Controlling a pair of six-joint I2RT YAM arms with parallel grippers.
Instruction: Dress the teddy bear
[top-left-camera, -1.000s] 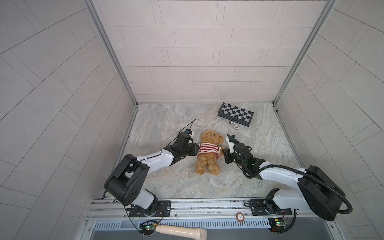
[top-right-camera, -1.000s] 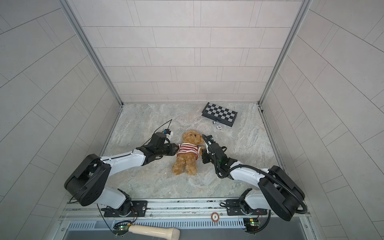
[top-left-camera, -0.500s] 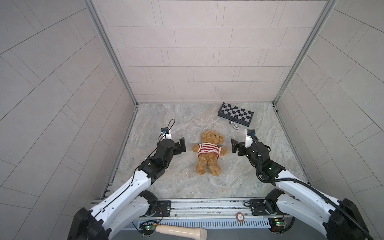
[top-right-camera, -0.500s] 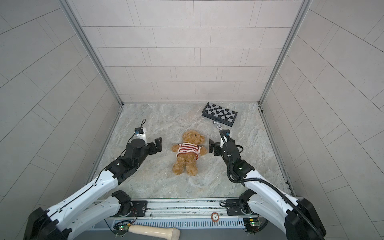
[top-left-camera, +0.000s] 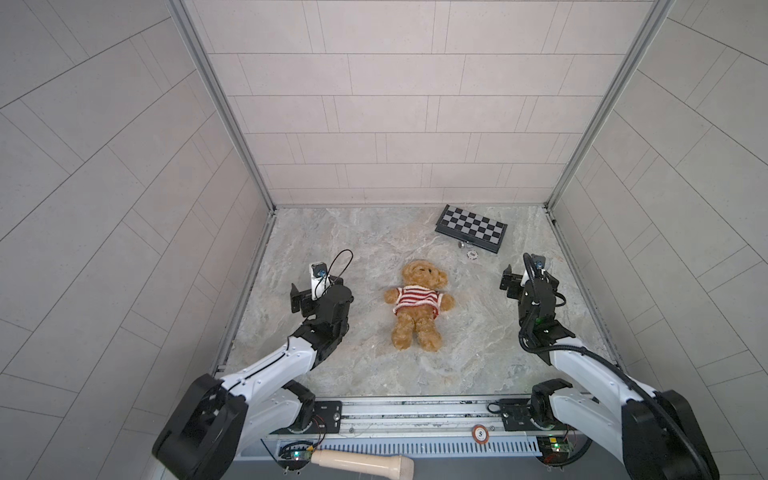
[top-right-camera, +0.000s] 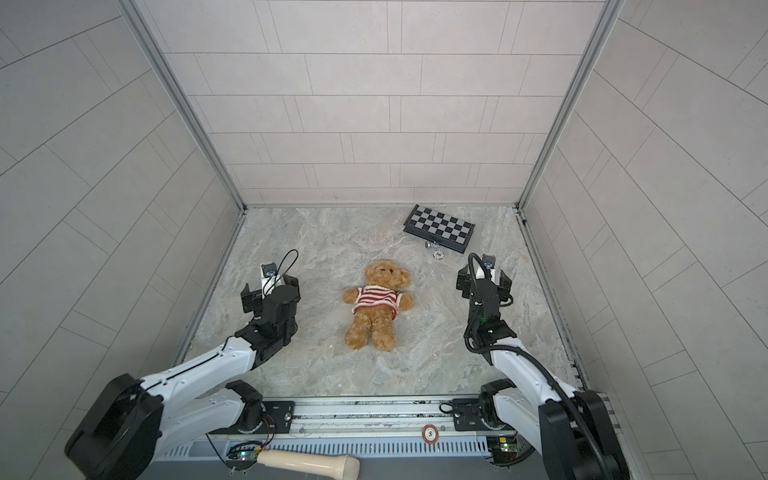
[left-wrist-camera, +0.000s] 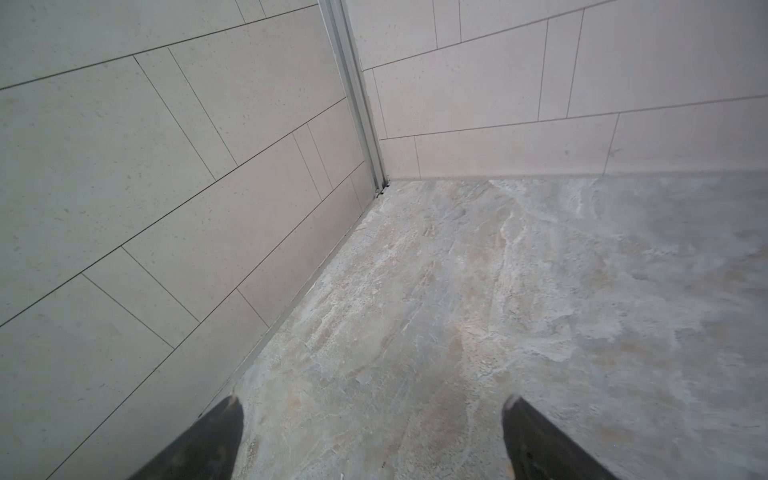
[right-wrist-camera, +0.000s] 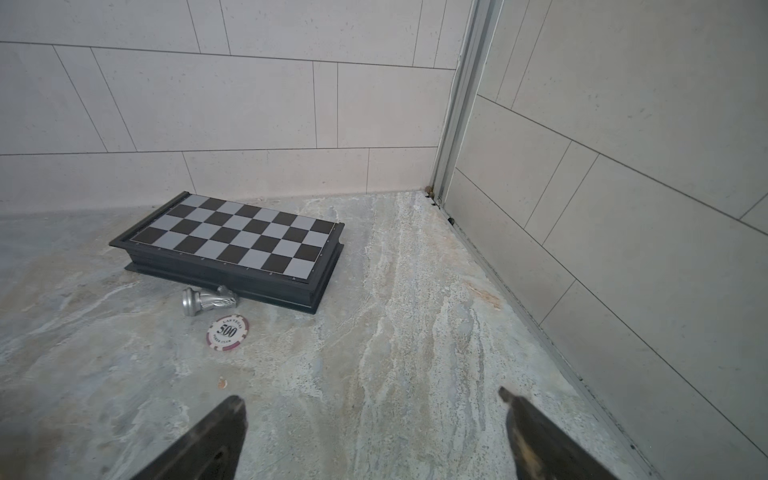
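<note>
Your teddy bear (top-left-camera: 417, 309) face-up at the middle of the table (top-left-camera: 365, 374), striped sweater (top-left-camera: 415, 297) on its torso, your left gripper (left-wrist-camera: 372, 403) and right gripper (right-wrist-camera: 370, 399) well off to either side, fingers spread wide, holding nothing.

Pale tiled walls (top-left-camera: 374, 104), marbled grey floor (top-left-camera: 353, 232).

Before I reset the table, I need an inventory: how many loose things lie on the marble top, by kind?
teddy bear: 1
folded chessboard: 1
silver chess knight, lying on its side: 1
poker chip: 1
Total: 4
</note>
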